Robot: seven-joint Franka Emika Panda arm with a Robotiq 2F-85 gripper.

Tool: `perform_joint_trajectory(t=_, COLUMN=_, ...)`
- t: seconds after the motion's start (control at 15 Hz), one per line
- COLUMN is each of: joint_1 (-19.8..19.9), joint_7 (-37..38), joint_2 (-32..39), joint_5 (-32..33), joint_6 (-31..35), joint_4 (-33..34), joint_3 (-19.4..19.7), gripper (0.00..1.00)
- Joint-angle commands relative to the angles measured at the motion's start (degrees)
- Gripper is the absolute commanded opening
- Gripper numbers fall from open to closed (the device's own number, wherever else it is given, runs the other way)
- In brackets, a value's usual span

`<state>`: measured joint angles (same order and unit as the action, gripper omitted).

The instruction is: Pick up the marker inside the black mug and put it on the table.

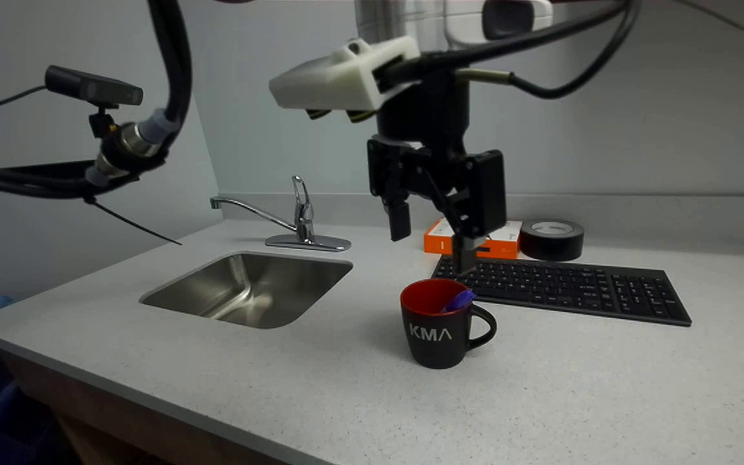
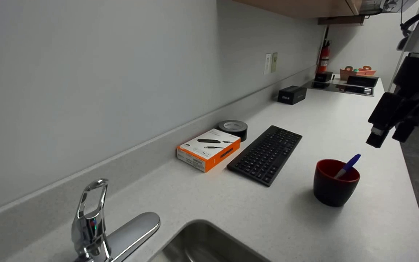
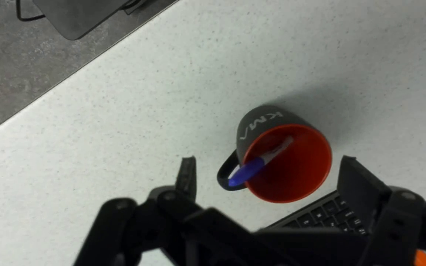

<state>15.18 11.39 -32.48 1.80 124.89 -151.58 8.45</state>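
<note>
The black mug (image 1: 433, 345) with a red inside stands upright on the white table (image 1: 320, 387). It also shows in an exterior view (image 2: 333, 191) and in the wrist view (image 3: 263, 120). The marker (image 3: 248, 171) leans inside the mug, its blue cap sticking out over the rim on the handle side. The cap shows in both exterior views (image 1: 459, 299) (image 2: 351, 162). My gripper (image 1: 432, 245) is open and empty above the mug, pointing down. In the wrist view the mug and marker lie between the spread fingers (image 3: 268, 161). Nothing touches the marker except the mug.
A black keyboard (image 1: 559, 284) lies behind the mug. An orange and white box (image 2: 209, 149) and a black tape roll (image 1: 551, 242) stand near the wall. A sink (image 1: 256, 294) with a faucet (image 1: 305, 223) is to the side. The table's front edge (image 3: 87, 65) shows in the wrist view.
</note>
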Motion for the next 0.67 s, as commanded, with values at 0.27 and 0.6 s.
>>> perform_joint_trajectory(t=0.27, joint_1=1.55, joint_7=-1.24, joint_2=3.12, joint_5=-0.21, joint_6=1.10, joint_4=1.12, joint_3=2.14, gripper=1.00)
perform_joint_trajectory(t=0.6, joint_1=1.53, joint_7=-1.24, joint_2=3.33, joint_5=-0.20, joint_6=1.10, joint_4=1.40, joint_3=2.15, gripper=1.00)
